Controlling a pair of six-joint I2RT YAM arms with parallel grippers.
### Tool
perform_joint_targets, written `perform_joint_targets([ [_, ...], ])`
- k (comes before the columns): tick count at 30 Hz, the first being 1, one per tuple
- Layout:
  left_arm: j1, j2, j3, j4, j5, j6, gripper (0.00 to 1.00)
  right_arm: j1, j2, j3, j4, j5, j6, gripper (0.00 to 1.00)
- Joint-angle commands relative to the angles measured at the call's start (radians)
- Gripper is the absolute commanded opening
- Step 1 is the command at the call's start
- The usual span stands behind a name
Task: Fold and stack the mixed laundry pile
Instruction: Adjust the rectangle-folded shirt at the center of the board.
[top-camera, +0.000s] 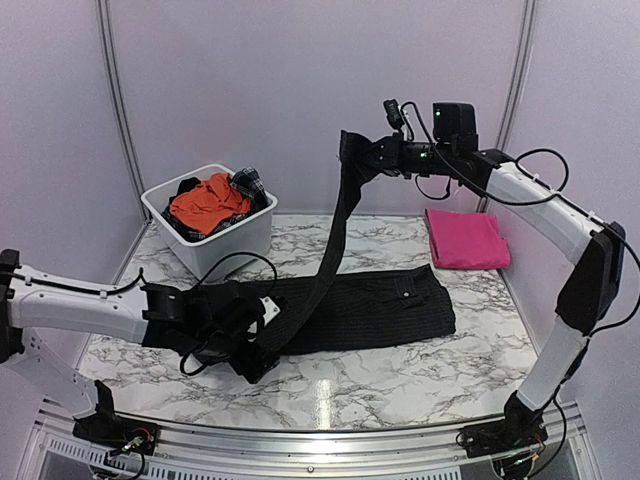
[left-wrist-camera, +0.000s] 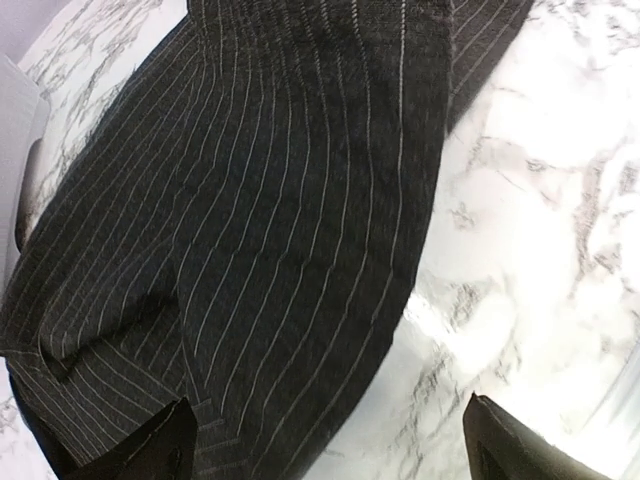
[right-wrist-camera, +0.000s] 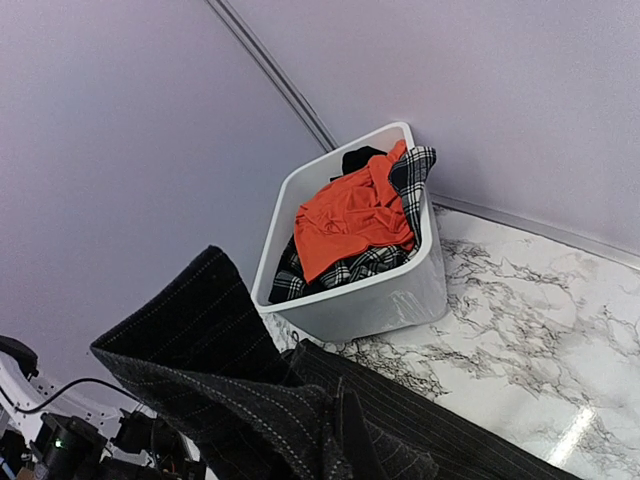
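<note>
**Item 1. Left gripper** (left-wrist-camera: 325, 445): nearest the arm bases, on the near side of the white tub (top-camera: 225, 240) and roughly in line with it. It sits low over the marble table (top-camera: 400, 385). The jaws are spread wide and grip nothing. One of the fingertips (left-wrist-camera: 150, 445) is over striped cloth and the other is over bare marble.

**Item 2. Black pinstriped garment** (top-camera: 380, 305): task piece. The main body lies flat on the table, nearer than the tub, and runs from in front of the tub out to the tub's right. The end nearest the tub lies under the left gripper. One long strip rises from that end, slanting up and away to the tub's right.

**Item 3. Magenta-pink cloth** (top-camera: 465, 240): task piece. It is a neat flat rectangle on the table, well to the right of the tub and about as far back. It is apart from the pinstriped garment.

**Item 4. White tub**: at the far left of the table and set at an angle. It holds an orange garment (top-camera: 205, 205) on top. A dark plaid piece (top-camera: 250, 183) is tucked against the tub's far right rim, with more dark cloth beneath.

**Item 5. Right gripper** (top-camera: 352, 150): farthest back and raised, to the right of the tub and well above its rim. The jaws are closed tight on the top of the pinstriped strip, which hangs bunched from them.
</note>
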Motion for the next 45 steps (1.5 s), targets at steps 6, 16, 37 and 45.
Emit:
perform_joint_targets([
  [6,-0.021,0.183,0.165,0.03,-0.217,-0.026,0.54,-0.004,-0.055,-0.016,-0.003,0.007,0.017,0.0],
  [16,0.172,-0.094,0.061,0.003,-0.155,-0.177,0.0,-0.004,-0.119,-0.121,-0.056,0.023,-0.048,0.0],
  [37,0.486,0.013,0.042,-0.074,-0.003,-0.243,0.16,-0.002,0.136,0.056,0.013,-0.114,-0.086,0.0],
  [45,0.487,-0.166,-0.081,0.009,0.087,-0.26,0.53,-0.044,-0.039,-0.277,0.005,-0.147,-0.169,0.0],
])
